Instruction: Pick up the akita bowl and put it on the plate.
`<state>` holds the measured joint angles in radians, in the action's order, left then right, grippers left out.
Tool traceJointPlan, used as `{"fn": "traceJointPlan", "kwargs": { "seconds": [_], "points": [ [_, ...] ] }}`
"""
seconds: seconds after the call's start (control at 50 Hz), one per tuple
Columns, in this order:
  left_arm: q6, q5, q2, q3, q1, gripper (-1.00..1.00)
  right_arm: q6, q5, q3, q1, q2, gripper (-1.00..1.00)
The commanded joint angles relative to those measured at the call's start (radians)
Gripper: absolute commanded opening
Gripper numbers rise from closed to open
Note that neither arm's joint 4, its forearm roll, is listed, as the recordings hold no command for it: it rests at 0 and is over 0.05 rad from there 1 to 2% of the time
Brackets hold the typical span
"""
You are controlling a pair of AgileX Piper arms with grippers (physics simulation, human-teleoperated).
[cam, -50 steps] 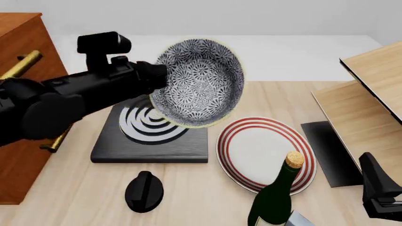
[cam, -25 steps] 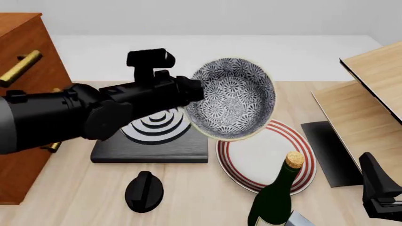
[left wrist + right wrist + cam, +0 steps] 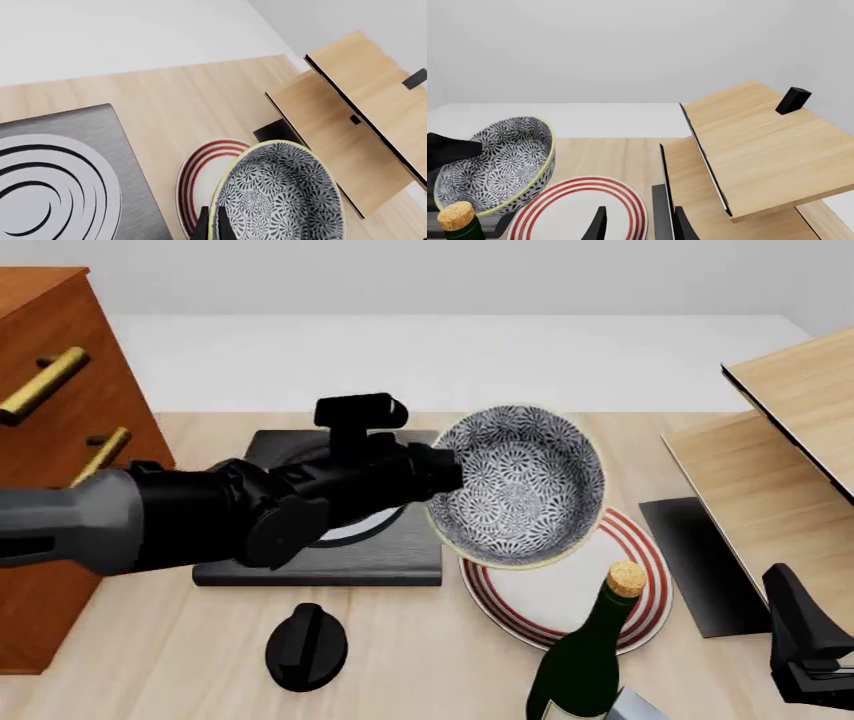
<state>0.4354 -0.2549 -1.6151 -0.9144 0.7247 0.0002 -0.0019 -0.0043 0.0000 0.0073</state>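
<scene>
The akita bowl, navy-and-white patterned with a pale rim, hangs tilted on its side in the air, its opening facing the front camera. It overlaps the far left part of the red-ringed white plate, which lies flat on the table. My left gripper is shut on the bowl's left rim. In the left wrist view the bowl shows at the lower right, above the plate. My right gripper is open and holds nothing, low at the near right; it faces the plate and the bowl.
A black square slab with grey rings lies left of the plate, under my left arm. A corked green bottle stands at the plate's near edge. A black knob, a wooden drawer unit and a light wooden shelf are also here.
My left arm has carried the bowl to the right and downward, from above the black slab to over the plate's left part. The right arm has not moved.
</scene>
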Motion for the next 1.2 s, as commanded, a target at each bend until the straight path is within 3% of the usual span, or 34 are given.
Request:
{"fn": "traceJointPlan", "kwargs": {
  "seconds": [0.02, 0.46, 1.2],
  "points": [
    [0.009, -0.046, -0.049, -0.008, 0.001, -1.0, 0.0, 0.0, 0.0, 0.0, 0.0, 1.0],
    [0.02, -0.083, -0.148, -0.054, -0.003, -1.0, 0.0, 0.0, 0.0, 0.0, 0.0, 1.0],
    [-0.022, -0.011, -0.326, -0.233, 0.005, -1.0, 0.0, 0.0, 0.0, 0.0, 0.0, 1.0]
  ]
}}
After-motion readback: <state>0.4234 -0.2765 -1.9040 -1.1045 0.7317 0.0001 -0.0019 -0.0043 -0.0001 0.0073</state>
